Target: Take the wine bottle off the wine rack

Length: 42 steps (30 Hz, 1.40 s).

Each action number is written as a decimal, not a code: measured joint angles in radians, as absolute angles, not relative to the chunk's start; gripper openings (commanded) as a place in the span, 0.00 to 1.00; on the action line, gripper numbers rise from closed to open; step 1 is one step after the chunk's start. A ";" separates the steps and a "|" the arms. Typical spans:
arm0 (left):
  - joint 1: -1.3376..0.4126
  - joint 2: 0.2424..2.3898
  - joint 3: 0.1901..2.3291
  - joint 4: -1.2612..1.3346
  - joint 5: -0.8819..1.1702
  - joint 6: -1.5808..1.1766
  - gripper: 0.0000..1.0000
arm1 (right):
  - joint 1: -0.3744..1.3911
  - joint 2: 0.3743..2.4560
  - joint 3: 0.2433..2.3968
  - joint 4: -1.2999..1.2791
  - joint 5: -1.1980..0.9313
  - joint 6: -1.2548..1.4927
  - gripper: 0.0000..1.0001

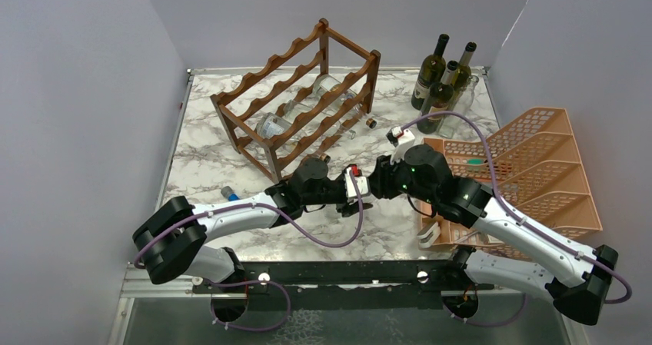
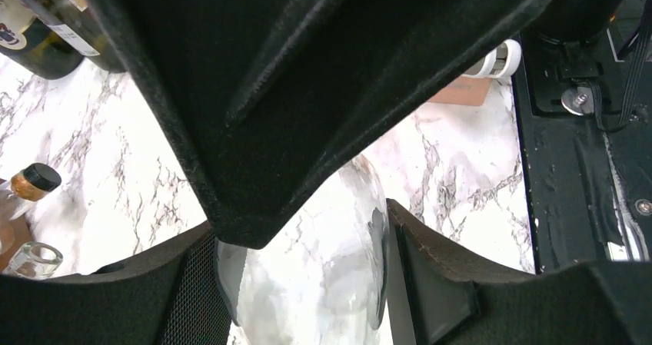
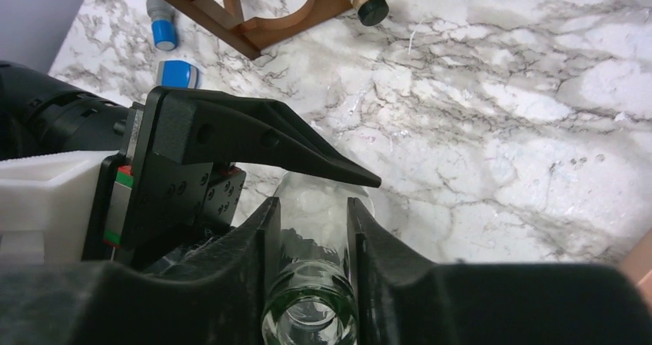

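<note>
- My right gripper [image 3: 311, 207] is clenched on the neck of the clear wine bottle [image 3: 309, 314]. One finger presses each side of the glass, and the open mouth points back toward my wrist.
- My left gripper [image 2: 304, 233] grasps the same bottle lower down, round its wide body, with a finger tight against either flank.
- The bottle lies between my two sets of fingers, tip to tip, above the marble table [image 3: 538, 130]. The glass does not touch the marble.
- The bottle is off the wine rack [image 1: 307, 111], which stands ahead of my right fingertips and to their left, apart from the bottle.
- A black-capped bottle neck [image 3: 373, 8] pokes out past the rack's lower rail, straight ahead of my right fingers.
- Two blue caps [image 3: 178, 73] lie on the marble to the left of those fingers, by the rack's foot.
- Dark upright bottles [image 1: 438, 72] stand far beyond my right fingertips.
- The orange tray organiser [image 1: 538, 168] sits behind the right gripper, alongside that arm.
</note>
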State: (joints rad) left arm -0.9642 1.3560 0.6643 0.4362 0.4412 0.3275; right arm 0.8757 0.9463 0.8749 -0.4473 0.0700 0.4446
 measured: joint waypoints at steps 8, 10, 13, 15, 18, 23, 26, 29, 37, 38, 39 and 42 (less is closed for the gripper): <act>-0.965 1.353 0.672 0.452 0.441 0.307 0.92 | 0.875 0.949 0.876 -0.447 0.081 0.443 0.01; -0.964 1.344 0.684 0.472 0.441 0.305 0.99 | 0.875 0.949 0.876 -0.447 0.087 0.442 0.01; -0.965 1.324 0.692 0.491 0.445 0.306 0.99 | 0.875 0.949 0.877 -0.449 0.096 0.439 0.01; -0.965 1.306 0.692 0.496 0.452 0.307 0.99 | 0.875 0.949 0.879 -0.451 0.107 0.435 0.01; -0.965 1.276 0.692 0.498 0.462 0.316 0.99 | 0.876 0.953 0.896 -0.469 0.142 0.425 0.01; -0.966 1.179 0.683 0.500 0.439 0.355 0.99 | 0.876 1.002 0.980 -0.542 0.250 0.406 0.01; -0.966 1.115 0.672 0.508 0.383 0.381 0.99 | 0.875 1.045 1.050 -0.580 0.314 0.386 0.01; -0.969 1.084 0.670 0.520 0.307 0.402 0.99 | 0.867 1.106 1.131 -0.606 0.372 0.359 0.01; -0.974 1.053 0.646 0.552 0.153 0.418 0.99 | 0.697 1.303 1.309 -0.640 0.350 0.277 0.01; -0.976 1.052 0.646 0.553 0.148 0.418 0.99 | 0.667 1.327 1.327 -0.647 0.341 0.268 0.01; -0.978 1.052 0.646 0.554 0.145 0.417 0.99 | 0.639 1.349 1.346 -0.655 0.331 0.256 0.01; -0.984 1.052 0.646 0.554 0.140 0.417 0.99 | 0.551 1.420 1.415 -0.688 0.305 0.229 0.01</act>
